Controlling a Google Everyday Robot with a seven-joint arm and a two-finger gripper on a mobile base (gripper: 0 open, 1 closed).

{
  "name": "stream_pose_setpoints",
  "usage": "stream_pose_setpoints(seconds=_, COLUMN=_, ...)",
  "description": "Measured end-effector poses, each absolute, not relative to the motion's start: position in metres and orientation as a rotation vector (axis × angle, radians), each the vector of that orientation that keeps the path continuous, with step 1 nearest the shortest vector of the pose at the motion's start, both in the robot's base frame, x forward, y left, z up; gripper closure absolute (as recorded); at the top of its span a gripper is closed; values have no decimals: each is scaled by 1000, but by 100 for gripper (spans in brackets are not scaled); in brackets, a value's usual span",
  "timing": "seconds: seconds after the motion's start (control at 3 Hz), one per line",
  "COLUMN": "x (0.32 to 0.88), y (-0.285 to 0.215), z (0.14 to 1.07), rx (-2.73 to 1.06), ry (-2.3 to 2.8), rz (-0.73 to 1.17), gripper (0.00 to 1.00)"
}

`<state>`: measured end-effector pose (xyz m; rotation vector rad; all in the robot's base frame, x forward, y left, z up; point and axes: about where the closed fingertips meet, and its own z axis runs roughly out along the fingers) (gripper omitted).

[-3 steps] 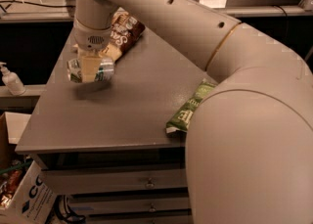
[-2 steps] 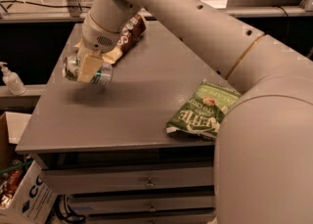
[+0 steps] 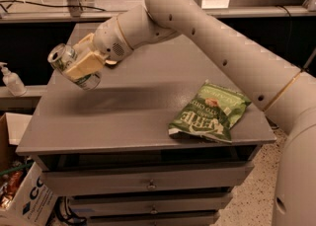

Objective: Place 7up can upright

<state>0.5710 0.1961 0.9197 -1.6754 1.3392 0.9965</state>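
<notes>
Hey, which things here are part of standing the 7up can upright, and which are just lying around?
Part of the job: 7up can, tilted, off the surface; gripper, shut on it over the left side of the table.
Lying about: chip bag on the table; pump bottle and cardboard box off to the left.

Lab, drawer cabinet [image 3: 148, 180], cables [image 3: 29, 3], gripper [image 3: 81, 67] holding 7up can [image 3: 60, 56] above it
</notes>
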Motion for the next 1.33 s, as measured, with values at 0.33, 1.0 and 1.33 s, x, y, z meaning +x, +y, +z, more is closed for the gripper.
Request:
stream_pose_setpoints(seconds=0.33, x=561, y=203, z=936, rx=-1646, ry=1305, rz=1049, gripper=100)
stream_pose_setpoints(seconds=1.0, x=561, y=196, z=930, rx=-1578, ry=1275, rz=1066, gripper=100)
stream_pose_setpoints(seconds=1.33, x=566, y=185, z=921, rx=-1432, ry=1198, rz=1101, gripper=100)
